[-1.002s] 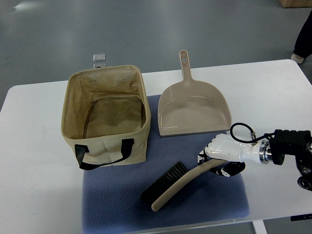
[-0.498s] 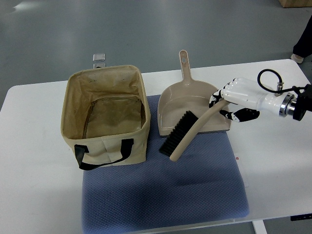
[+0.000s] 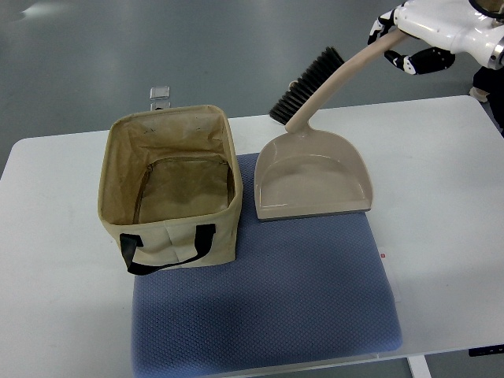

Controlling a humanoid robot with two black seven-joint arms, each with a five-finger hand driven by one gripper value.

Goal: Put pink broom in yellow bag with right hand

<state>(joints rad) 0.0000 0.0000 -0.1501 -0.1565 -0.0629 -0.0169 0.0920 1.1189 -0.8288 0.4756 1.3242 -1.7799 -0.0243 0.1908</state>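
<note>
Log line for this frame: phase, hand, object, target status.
phase: carry | right hand: grasping broom by handle, lifted above dustpan | bag: open, empty | left hand: out of view

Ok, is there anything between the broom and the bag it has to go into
Nothing visible blocks the way. The right robot hand holds the broom up in the air, above the dustpan. The bag sits open-topped to the left and looks empty inside, so the path over is clear.
</note>
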